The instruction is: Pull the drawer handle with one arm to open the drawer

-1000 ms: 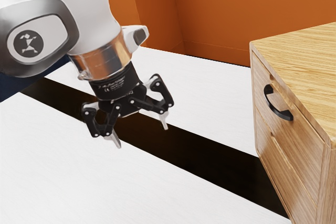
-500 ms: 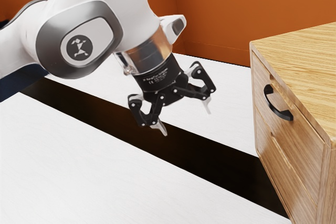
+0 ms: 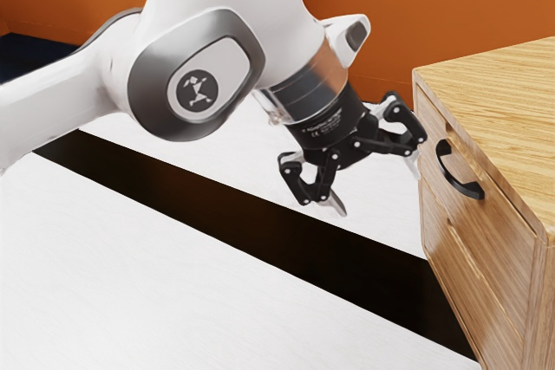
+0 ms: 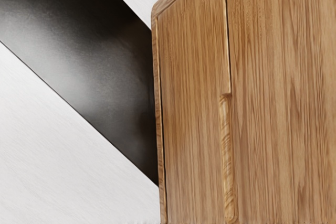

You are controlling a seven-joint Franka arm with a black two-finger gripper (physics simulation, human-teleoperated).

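Observation:
A wooden cabinet (image 3: 499, 101) stands at the exterior view's right. Its upper drawer front (image 3: 473, 214) carries a black curved handle (image 3: 458, 171) and sits flush with the cabinet. My gripper (image 3: 379, 184) hangs open just to the left of that drawer front, a little short of the handle. One fingertip (image 3: 338, 208) points down toward the table and the other lies close to the cabinet's front corner. Nothing is between the fingers. In the wrist view the cabinet (image 4: 252, 98) stands close ahead of my hand.
The white table (image 3: 130, 283) is crossed by a wide black strip (image 3: 217, 205) that runs under the gripper to the cabinet's foot. An orange wall (image 3: 451, 6) closes the back. My large white arm (image 3: 199, 67) takes up the upper left.
My arm has swung toward the exterior view's right, carrying the open gripper from mid-table to just beside the drawer front. The drawer has not moved.

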